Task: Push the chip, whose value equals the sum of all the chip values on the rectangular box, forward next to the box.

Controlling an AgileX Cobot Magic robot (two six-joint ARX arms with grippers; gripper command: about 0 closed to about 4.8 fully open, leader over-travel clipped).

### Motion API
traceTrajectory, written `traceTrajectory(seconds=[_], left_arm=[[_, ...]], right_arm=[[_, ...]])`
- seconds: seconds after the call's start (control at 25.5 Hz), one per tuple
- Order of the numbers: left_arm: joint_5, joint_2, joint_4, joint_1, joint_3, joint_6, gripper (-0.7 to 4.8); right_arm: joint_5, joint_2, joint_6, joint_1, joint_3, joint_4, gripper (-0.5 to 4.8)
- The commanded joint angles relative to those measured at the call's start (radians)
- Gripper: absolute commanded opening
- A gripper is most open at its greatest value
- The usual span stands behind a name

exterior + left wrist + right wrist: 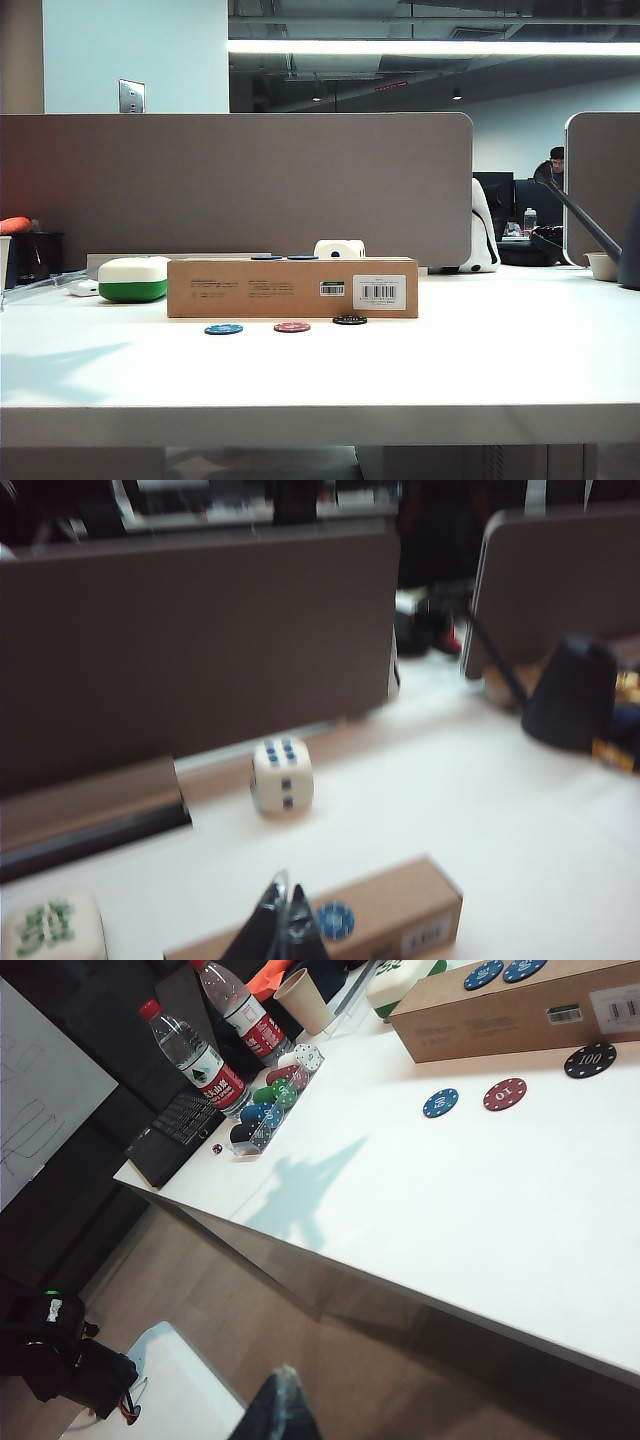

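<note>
White tabletop [420,370] filled the foreground of an office, with a brown partition [240,185] standing behind it and ceiling lights above. On the table lay the rectangular box [292,288], long side facing the exterior camera, with two blue chips [285,257] resting on its top. Just in front of the box sat three chips in a row: a blue chip [223,328] at the left, a red chip [292,326] in the middle, and the black chip [349,319] at the right, closest to the box face and below its barcode label [379,292]; the right wrist view showed the black one printed 100, the red 10. A white-and-green case [133,279] sat beside the box's left end, and a white die [340,248] stood behind the box. The left gripper [282,930] was held high in front of the box, its dark fingertips drawn together to a point with nothing between them. The right gripper [280,1405] was off the table's near edge, well apart from the chips; only a blurred tip showed, its jaws shut on nothing
</note>
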Motion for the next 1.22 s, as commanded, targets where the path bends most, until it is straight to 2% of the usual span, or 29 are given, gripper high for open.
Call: traceTrajectory(seconds=[0.04,0.16,0.59,0.67,0.71,0.9,0.94,0.98,1.06,1.1,1.14,1.22], left_arm=[[0.003,-0.13,0.009,-0.001,0.001,0.0,-0.05],[0.008,-0.247,0.01,0.015,0.001,0.0,-0.05],[0.018,-0.452,0.009,0.252,0.001,0.0,-0.05],[0.002,-0.484,0.002,0.304,0.001,0.06,-0.05],[-0.052,-0.507,-0.047,0.333,0.001,0.105,-0.05],[-0.228,-0.576,-0.531,0.378,-0.027,0.1,-0.05],[-0.254,-0.585,-0.588,0.383,-0.058,0.097,-0.05],[-0.263,-0.606,-0.604,0.388,-0.162,0.096,-0.05],[-0.179,-0.637,-0.527,0.39,-0.281,0.09,-0.05],[-0.084,-0.663,-0.456,0.392,-0.36,0.073,-0.05],[0.09,-0.718,-0.319,0.392,-0.499,0.046,-0.05],[0.225,-0.772,-0.216,0.393,-0.612,0.045,-0.05]], right_arm=[[-0.003,-0.002,0.0,0.0,0.003,0.017,-0.05],[-0.003,-0.002,0.0,0.0,0.003,0.016,-0.05],[-0.003,-0.002,0.0,0.0,0.003,0.017,-0.05],[-0.003,-0.002,0.0,0.0,0.003,0.016,-0.05],[-0.003,-0.002,0.0,0.0,0.003,0.017,-0.05],[-0.002,-0.002,0.0,0.0,0.003,0.015,-0.05],[-0.003,-0.002,0.0,0.0,0.002,0.015,-0.05],[-0.003,-0.002,0.0,0.0,0.002,0.014,-0.05],[-0.003,-0.003,0.0,0.0,0.003,0.014,-0.05],[-0.002,-0.003,0.0,0.0,0.003,0.015,-0.05],[-0.003,-0.003,0.0,0.0,0.003,0.015,-0.05],[-0.003,-0.003,0.0,0.0,0.003,0.015,-0.05]])
